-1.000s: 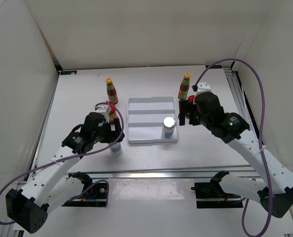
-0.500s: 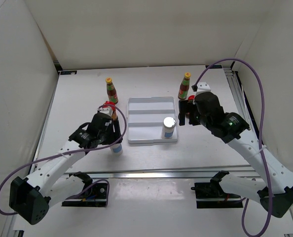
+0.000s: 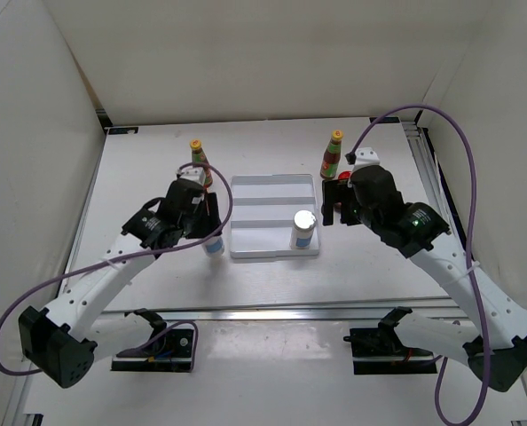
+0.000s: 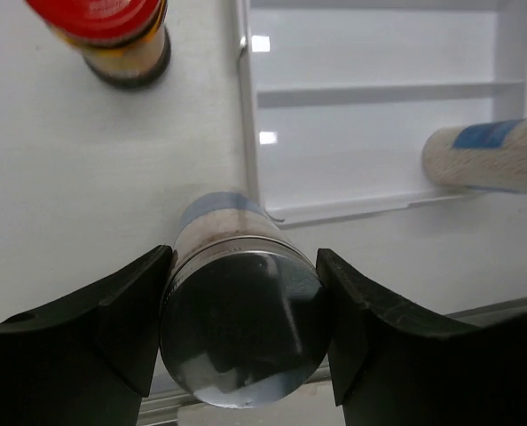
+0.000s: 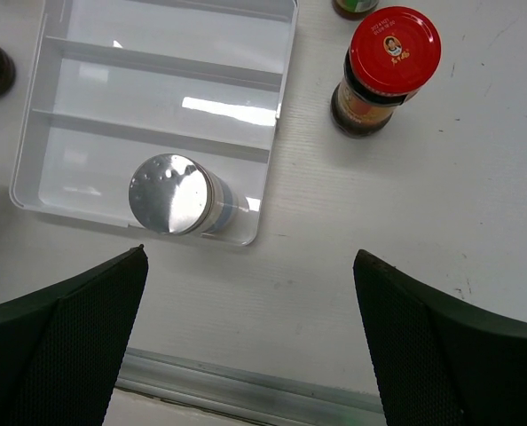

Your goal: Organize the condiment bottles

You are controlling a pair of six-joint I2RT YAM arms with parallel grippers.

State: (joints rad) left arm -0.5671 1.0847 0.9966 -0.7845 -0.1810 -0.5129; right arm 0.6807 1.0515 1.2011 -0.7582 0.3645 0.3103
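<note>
The left end effector point(image 4: 243, 266) has drawn in from wide and now pinches the white silver-topped shaker point(image 4: 243, 342), upright just beside the ridged tray point(image 4: 352, 164); a lift into the tray looks next; the right end effector point(image 5: 250, 328) hangs spread wide.

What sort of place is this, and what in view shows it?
Likely a robot lab test cell, not a kitchen: bare white walls box in the table, and condiment bottles stand in and around a tray.

The left wrist view's top edge crops a red-lidded jar point(image 4: 113, 44).
</note>
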